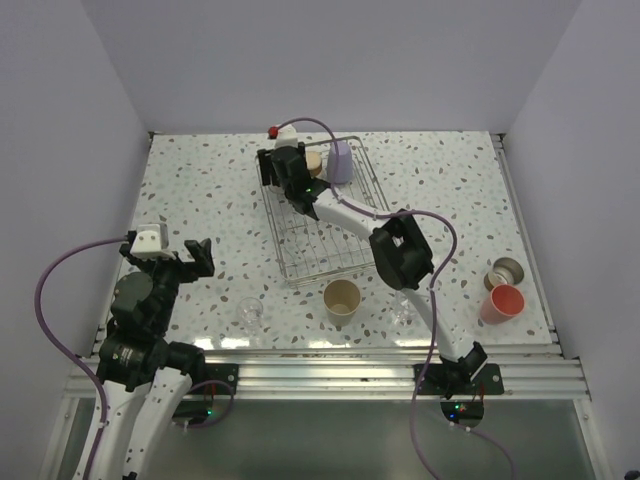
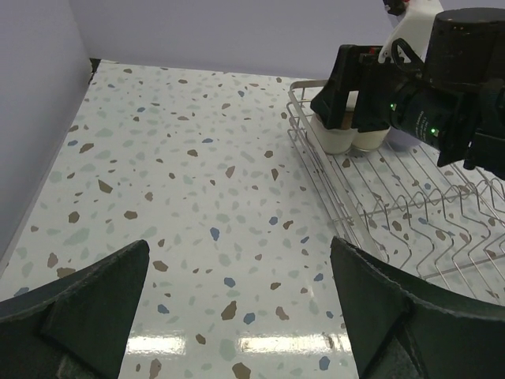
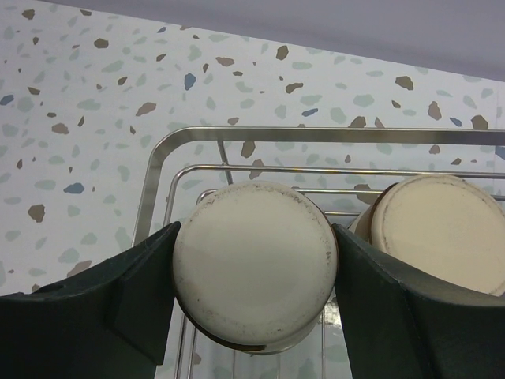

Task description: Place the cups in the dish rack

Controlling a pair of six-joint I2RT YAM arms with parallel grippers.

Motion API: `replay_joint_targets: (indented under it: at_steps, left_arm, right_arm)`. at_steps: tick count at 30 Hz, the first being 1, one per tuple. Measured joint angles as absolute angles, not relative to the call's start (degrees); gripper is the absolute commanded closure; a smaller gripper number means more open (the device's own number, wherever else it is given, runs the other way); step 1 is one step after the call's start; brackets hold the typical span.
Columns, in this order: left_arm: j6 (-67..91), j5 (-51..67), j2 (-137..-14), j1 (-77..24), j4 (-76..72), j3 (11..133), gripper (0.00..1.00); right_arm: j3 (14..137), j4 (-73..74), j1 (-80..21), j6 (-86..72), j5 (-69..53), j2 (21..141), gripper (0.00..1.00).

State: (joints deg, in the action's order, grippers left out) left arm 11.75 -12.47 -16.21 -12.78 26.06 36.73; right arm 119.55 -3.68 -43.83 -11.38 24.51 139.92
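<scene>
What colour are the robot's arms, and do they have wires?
The left arm and right arm are white tubes with chunky black joints. A purple cable loops along each. The left end effector and right end effector have dark wedge-shaped fingers. Green lights glow on the right wrist.

speckled table point(image 1: 200, 190) with rack point(image 1: 320, 248), cups point(image 1: 342, 298)

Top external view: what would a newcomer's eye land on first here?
The right arm's fingers clasp an upturned cream-based cup in the dish rack's far-left corner, beside a like cup and a lavender cup. Loose cups stand near the table's near edge, among them a beige tumbler and a salmon-pink cup.
</scene>
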Motion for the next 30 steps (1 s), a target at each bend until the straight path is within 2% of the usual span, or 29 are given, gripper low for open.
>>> replay_joint_targets:
  at_steps: [7, 9, 13, 14, 15, 21, 22, 30]
  left_arm:
    - [11.0, -11.8, -16.2, -12.1, 26.0, 36.7, 0.00]
    - [10.9, -11.8, -16.2, -11.4, 26.0, 36.7, 0.00]
    - [10.9, -11.7, -16.0, -10.7, 25.9, 36.7, 0.00]
    - [10.8, -11.7, -16.0, -10.5, 25.9, 36.7, 0.00]
    - [10.8, -11.7, -16.0, -10.5, 25.9, 36.7, 0.00]
    - [10.7, -11.3, -16.0, -10.1, 25.9, 36.7, 0.00]
    - [10.7, -11.2, -16.0, -10.1, 25.9, 36.7, 0.00]
    - [10.2, -10.9, -16.0, -9.8, 25.9, 36.7, 0.00]
  right_arm:
    - [121.0, -4.7, -43.2, -11.6, 24.5, 143.7, 0.95]
    - [121.1, -5.7, -42.9, -11.7, 24.5, 144.1, 0.87]
    - [121.2, -6.0, -42.3, -11.7, 24.5, 144.2, 0.60]
    - [121.2, -6.1, -42.3, -11.7, 24.5, 144.2, 0.52]
    - [121.2, -6.1, -42.3, -11.7, 24.5, 144.2, 0.39]
    - [121.2, -7.0, -42.3, -11.6, 24.3, 144.4, 0.15]
    - [121.2, -7.3, -42.3, -11.6, 24.3, 144.4, 0.02]
    - [121.2, -9.5, -42.3, -11.3, 23.2, 144.4, 0.02]
